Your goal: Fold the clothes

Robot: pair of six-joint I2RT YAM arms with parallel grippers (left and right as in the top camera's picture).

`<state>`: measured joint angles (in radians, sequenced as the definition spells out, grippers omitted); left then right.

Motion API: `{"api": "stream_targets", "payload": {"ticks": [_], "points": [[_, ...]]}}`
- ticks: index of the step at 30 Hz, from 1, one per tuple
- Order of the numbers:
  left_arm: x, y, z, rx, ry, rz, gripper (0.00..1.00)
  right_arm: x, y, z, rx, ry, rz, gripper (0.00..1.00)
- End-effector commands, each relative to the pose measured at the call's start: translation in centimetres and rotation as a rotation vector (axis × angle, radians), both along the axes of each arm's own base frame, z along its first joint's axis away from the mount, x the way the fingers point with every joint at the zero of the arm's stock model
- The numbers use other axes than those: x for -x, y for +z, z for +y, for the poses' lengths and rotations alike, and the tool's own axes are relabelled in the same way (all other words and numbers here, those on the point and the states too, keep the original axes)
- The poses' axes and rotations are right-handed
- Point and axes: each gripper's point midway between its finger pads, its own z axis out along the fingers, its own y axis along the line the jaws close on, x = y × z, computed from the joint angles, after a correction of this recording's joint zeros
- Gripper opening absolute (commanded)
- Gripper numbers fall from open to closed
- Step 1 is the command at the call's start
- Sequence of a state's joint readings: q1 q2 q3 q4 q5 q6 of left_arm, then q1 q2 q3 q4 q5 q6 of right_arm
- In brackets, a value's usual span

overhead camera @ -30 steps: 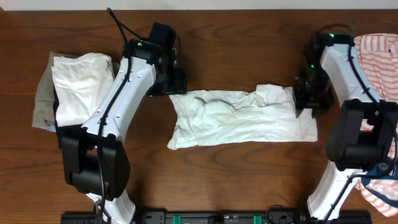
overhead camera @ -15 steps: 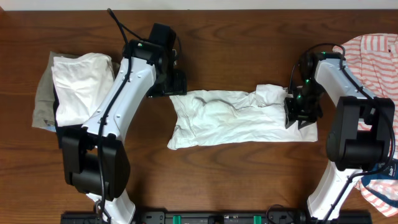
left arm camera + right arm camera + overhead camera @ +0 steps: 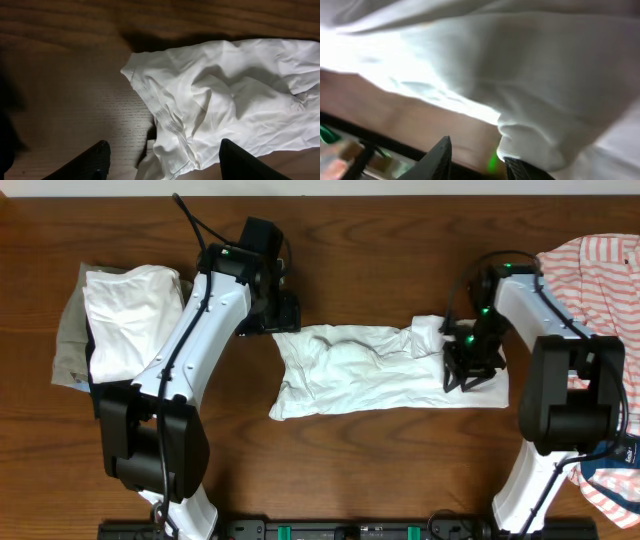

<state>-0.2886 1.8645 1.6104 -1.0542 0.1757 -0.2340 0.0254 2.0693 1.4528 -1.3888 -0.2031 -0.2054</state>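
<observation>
**Right hand [image 3: 468, 372] half-open over the shirt's right end, hold unclear**

The white T-shirt [image 3: 380, 370] lies crumpled lengthwise in the middle of the worktop [image 3: 380, 470]. The jaws stand partly apart, a fold at one fingertip [image 3: 520, 167]; whether cloth is pinched cannot be told. Catching only the top layer would likely drag the shirt askew. The left hand [image 3: 164, 150] hangs wide open, empty, at the other end, pinning nothing.

The wooden table [image 3: 380, 460] bears a white garment [image 3: 370, 375] centrally, khaki garment [image 3: 68, 340] left, striped garment [image 3: 605, 270] right.
</observation>
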Motion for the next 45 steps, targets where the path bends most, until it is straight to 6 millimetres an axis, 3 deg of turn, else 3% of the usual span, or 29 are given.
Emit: {"api": "stream_targets", "payload": {"ticks": [1, 7, 12, 22, 36, 39, 43, 45], "points": [[0.2, -0.5, 0.5, -0.019, -0.009, 0.010, 0.70, 0.1, -0.2, -1.5, 0.105, 0.060, -0.007, 0.32], [0.1, -0.5, 0.4, -0.018, -0.009, 0.008, 0.70, -0.8, -0.4, -5.3, 0.381, -0.030, -0.043, 0.28], [0.1, -0.5, 0.4, -0.018, -0.009, 0.008, 0.70, -1.8, -0.6, -5.8, 0.419, -0.047, -0.087, 0.29], [0.1, -0.5, 0.4, -0.018, -0.009, 0.008, 0.70, -3.6, -1.4, -1.9, 0.170, -0.046, -0.157, 0.35], [0.1, -0.5, 0.4, -0.018, -0.009, 0.008, 0.70, -5.3, -1.8, -1.7, 0.159, -0.056, -0.225, 0.34], [0.1, -0.5, 0.4, -0.017, -0.009, 0.007, 0.70, -5.3, -1.8, -1.2, 0.123, -0.044, -0.226, 0.27], [-0.1, -0.5, 0.4, -0.015, -0.009, 0.000, 0.70, -5.1, -1.6, -0.5, 0.078, -0.005, -0.225, 0.07], [-0.1, -0.5, 0.4, -0.015, -0.009, -0.002, 0.70, -5.0, -1.5, -0.1, 0.062, 0.023, -0.231, 0.07]]}}
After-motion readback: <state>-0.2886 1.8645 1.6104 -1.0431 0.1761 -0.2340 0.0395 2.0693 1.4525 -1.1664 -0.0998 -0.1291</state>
